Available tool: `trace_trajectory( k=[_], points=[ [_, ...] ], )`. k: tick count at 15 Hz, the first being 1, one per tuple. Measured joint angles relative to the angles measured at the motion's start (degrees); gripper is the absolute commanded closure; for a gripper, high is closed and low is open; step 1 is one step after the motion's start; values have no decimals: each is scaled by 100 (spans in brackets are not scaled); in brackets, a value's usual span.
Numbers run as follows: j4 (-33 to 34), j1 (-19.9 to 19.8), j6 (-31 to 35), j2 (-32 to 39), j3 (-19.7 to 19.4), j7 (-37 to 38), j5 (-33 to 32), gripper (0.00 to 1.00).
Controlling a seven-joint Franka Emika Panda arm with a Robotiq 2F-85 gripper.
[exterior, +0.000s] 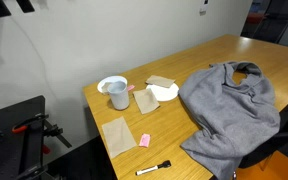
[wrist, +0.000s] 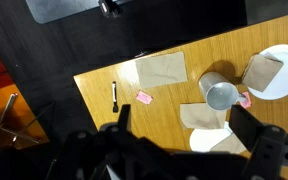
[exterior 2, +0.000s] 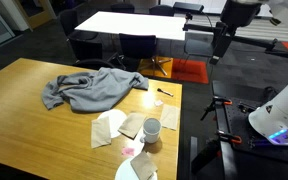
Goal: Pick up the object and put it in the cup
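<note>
The black marker pen with a whitish section [exterior: 154, 168] lies flat near the table's front edge; it also shows in an exterior view [exterior 2: 164, 92] and in the wrist view [wrist: 114, 95]. The pale grey-blue cup [exterior: 115, 92] stands upright and empty near the table's corner, and shows in an exterior view [exterior 2: 152, 129] and the wrist view [wrist: 220, 92]. My gripper [wrist: 184, 140] is open and empty, high above the table and far from both. It hangs from the arm in an exterior view [exterior 2: 216, 48].
A small pink block [exterior: 144, 139] lies between marker and cup. Brown napkins [exterior: 117, 133] and a flat white dish [exterior: 165, 92] lie around the cup. A crumpled grey cloth [exterior: 229, 110] covers much of the table. Black stands [exterior: 24, 130] are beside the table.
</note>
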Motion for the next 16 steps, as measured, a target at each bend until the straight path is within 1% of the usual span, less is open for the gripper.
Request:
trace_trajectory(
  k=[11,14,16],
  points=[
    [0,-1,0,0,0,0,-18,0],
    [13,-61,0,26,-25,-22,-244,0],
    [51,-168,0,100,-95,-66,-458,0]
  ],
)
